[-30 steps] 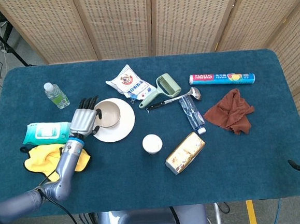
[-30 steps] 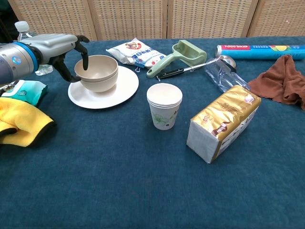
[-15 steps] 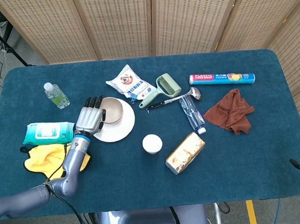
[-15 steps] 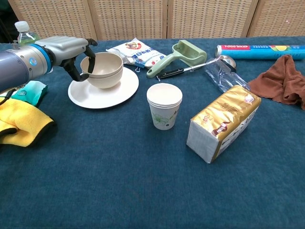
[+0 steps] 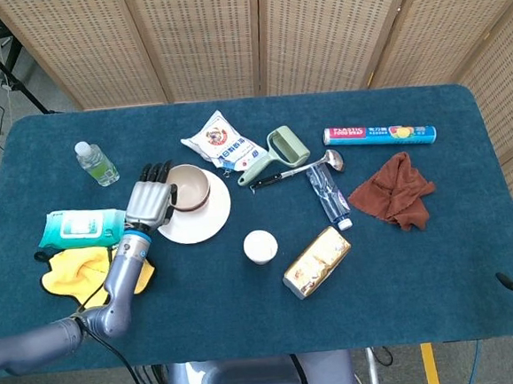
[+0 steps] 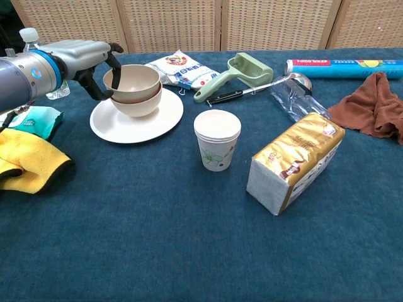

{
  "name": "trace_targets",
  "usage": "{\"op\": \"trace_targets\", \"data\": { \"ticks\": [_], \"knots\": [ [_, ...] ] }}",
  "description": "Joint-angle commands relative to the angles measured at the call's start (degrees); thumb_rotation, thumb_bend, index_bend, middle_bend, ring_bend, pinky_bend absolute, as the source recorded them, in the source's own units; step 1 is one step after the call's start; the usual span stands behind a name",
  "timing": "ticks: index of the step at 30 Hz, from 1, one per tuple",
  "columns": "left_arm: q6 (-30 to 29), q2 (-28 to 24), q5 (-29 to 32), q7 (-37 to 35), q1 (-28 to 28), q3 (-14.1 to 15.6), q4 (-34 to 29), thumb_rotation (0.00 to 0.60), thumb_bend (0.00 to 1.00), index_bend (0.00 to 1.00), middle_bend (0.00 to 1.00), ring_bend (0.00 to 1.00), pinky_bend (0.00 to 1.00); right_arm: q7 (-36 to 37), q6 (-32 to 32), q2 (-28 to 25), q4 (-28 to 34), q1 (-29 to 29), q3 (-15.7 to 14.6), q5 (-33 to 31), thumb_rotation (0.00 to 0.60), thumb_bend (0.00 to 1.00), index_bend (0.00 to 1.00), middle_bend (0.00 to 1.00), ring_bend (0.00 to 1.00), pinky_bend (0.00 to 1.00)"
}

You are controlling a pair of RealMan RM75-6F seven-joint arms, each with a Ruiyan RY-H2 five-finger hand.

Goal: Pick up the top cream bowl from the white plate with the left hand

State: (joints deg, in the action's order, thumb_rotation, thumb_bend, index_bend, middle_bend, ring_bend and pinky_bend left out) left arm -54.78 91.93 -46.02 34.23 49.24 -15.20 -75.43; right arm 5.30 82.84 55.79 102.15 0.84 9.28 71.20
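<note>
Woven wicker screen panels (image 5: 262,31) close off the back, grey floor and a black stand leg at far left; dark teal cloth-covered table (image 5: 249,326) fills both views. Left hand (image 6: 94,60) grips the top cream bowl (image 6: 133,80) at its left rim, one finger hooked inside, thumb outside; bowl is tilted and raised a little off the lower cream bowl (image 6: 140,104), its right side apparently touching it. Lower bowl sits on the white plate (image 6: 135,126), left of table centre. Right hand: only dark tips at the right frame edge in head view, cannot tell how it lies. Water bottle (image 5: 96,163) stands far left behind the plate, wet wipes pack (image 5: 80,227) just left of the hand, yellow cloth (image 5: 76,270) near the front-left edge under the forearm. White snack bag (image 5: 224,141) lies behind the plate, green roller tool (image 5: 276,152) just right of it, ladle (image 5: 295,169) beside the roller, its bowl end near a clear plastic packet (image 5: 327,191). Plastic wrap box (image 5: 379,134) lies far right back, brown cloth (image 5: 394,190) crumpled in front of it. Stacked paper cups (image 6: 217,139) stand mid-table, gold packet (image 6: 296,160) to their right, well apart from the plate
</note>
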Motion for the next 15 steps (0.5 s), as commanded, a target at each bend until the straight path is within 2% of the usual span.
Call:
{"op": "trace_targets", "data": {
  "ticks": [1,10,12,15],
  "knots": [
    [-0.9,-1.2,-0.4,-0.8,-0.4,-0.3,-1.5,0.600,0.48,0.75,0.00,0.00,0.00,-0.1,0.0,0.0,0.0,0.0,0.0,0.0,0.600,0.00,0.04,0.00,0.00,0.00],
    [-5.2,-6.5,-6.2,-7.2,-3.5,-0.8,-9.6,0.600,0.47,0.75,0.00,0.00,0.00,-0.5,0.1,0.2,0.2,0.0,-0.3,0.5,0.600,0.00,0.04,0.00,0.00,0.00],
    [-5.8,-8.1,-8.7,-8.9,-4.7,0.1,-11.7,0.600,0.47,0.75,0.00,0.00,0.00,-0.8,0.0,0.3,0.2,0.0,-0.4,0.6,0.600,0.00,0.04,0.00,0.00,0.00],
    [-7.0,-11.0,-14.7,-11.5,-6.9,3.0,-14.6,0.600,0.47,0.75,0.00,0.00,0.00,-1.4,-0.2,0.5,0.2,0.2,-0.6,0.8,0.600,0.00,0.04,0.00,0.00,0.00]
  ]
}}
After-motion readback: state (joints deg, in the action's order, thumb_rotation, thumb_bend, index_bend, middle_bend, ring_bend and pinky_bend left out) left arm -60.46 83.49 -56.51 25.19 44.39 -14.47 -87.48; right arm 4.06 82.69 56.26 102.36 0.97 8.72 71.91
